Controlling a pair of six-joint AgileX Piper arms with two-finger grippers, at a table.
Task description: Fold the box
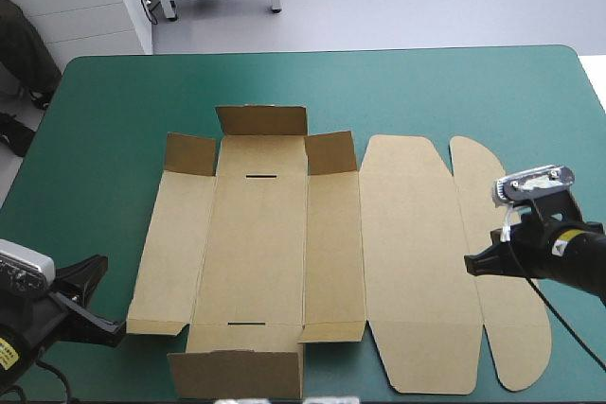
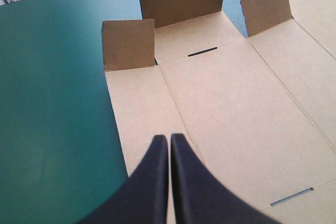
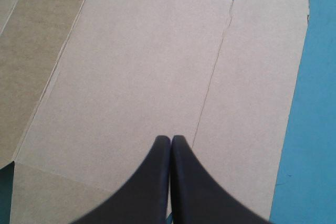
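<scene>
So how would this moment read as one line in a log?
box: flat on table, far flaps raised | left gripper: shut, at box's left edge | right gripper: shut, over lid side

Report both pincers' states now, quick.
Left pincer: closed, empty, not gripping the box.
Right pincer: closed, empty, not gripping the box either.
</scene>
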